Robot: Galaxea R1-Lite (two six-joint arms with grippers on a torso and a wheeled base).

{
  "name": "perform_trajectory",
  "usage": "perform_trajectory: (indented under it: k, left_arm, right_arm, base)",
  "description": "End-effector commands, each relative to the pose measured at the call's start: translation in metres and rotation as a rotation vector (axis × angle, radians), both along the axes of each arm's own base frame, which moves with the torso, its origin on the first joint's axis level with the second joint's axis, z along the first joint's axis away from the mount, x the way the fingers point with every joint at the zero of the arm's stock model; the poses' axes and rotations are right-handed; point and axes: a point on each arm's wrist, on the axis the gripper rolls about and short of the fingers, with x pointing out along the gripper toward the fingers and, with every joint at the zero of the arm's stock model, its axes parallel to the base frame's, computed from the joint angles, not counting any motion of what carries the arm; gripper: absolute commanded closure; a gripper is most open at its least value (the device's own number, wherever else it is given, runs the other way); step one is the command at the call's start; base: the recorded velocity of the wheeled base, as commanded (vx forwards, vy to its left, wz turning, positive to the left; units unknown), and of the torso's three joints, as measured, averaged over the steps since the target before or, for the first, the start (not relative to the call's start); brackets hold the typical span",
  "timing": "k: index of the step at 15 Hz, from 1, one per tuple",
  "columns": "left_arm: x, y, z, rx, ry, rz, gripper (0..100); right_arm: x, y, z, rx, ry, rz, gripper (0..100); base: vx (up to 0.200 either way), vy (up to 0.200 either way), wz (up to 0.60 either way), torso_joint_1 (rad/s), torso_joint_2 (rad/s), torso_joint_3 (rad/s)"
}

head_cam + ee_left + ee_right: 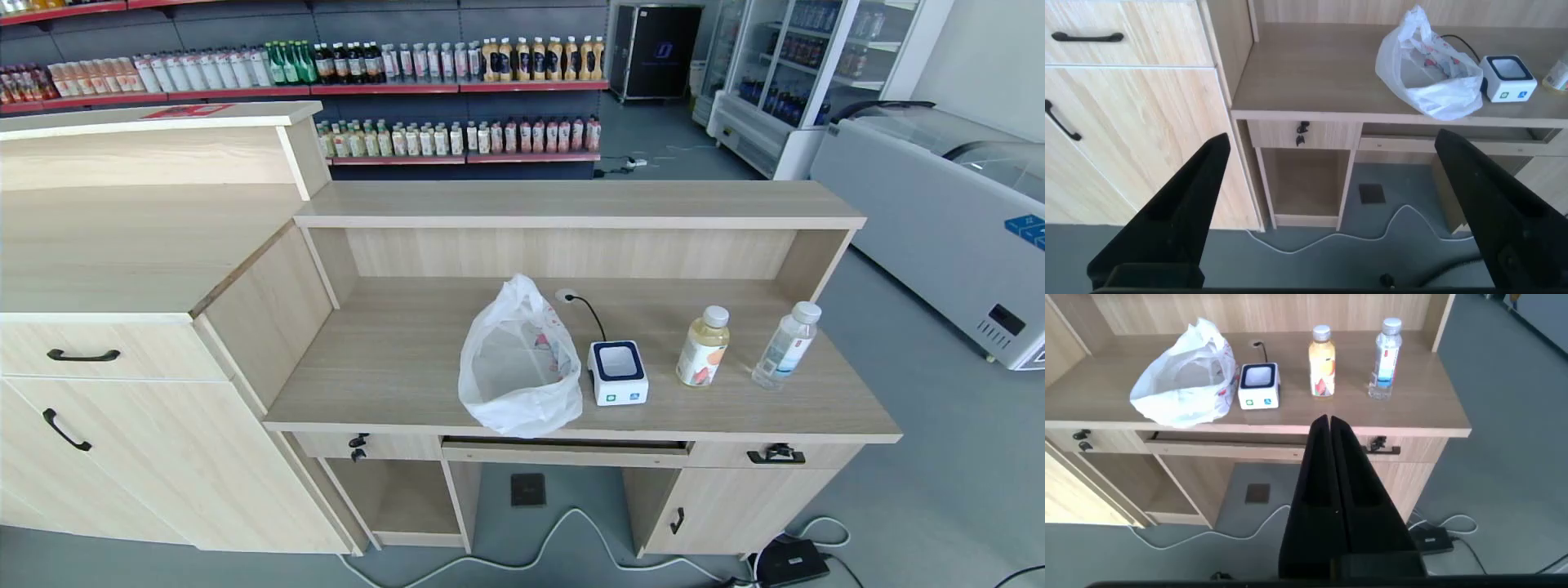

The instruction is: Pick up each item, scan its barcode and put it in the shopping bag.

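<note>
A: Where are the items, and what is risked from here?

B: The juice bottle (703, 346) and the water bottle (786, 345) are stood upright on the tabletop (392, 359), near each other but apart, on the robot's right. Both are tall and narrow. If either is struck off-centre on approach, it is likely to be tipped, and the other knocked with it. The scanner (618, 372) is set between the juice bottle and the shopping bag (516, 359), just beside the bag. The bag is thin and slumped, so its mouth may be folded shut if its rim is brushed.

A: And the end effectors?

B: The left end effector (1331, 139) is spread wide and the right end effector (1328, 420) is pressed closed. Nothing is held by either, and both are kept high, in front of the tabletop edge. A bottle would be pushed rather than grasped unless the right one is opened first.

A: The count?

B: Two bottles, one scanner, one bag and two end effectors are counted.
</note>
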Motion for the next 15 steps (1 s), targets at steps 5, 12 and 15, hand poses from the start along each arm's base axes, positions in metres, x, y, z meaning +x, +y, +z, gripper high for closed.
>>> perform_trajectory:
  k: [5,12,15]
  left_arm:
    - [0.0,0.0,0.0,-0.001,0.001,-0.001,0]
    - [0.0,0.0,0.0,-0.001,0.0,-0.001,0]
    - [0.0,0.0,0.0,-0.001,0.001,0.001,0]
  right_arm:
    - [0.158,-0.011,0.156,0.009,0.112,-0.128,100]
    - [0.239,-0.05,0.066,0.006,0.288,-0.207,0]
    - [0.264,-0.073,0.028,0.026,0.368,-0.215,0]
  base:
    - [0.0,0.0,0.0,0.0,0.0,0.0]
    - [0.0,0.0,0.0,0.0,0.0,0.0]
    - [0.0,0.0,0.0,0.0,0.0,0.0]
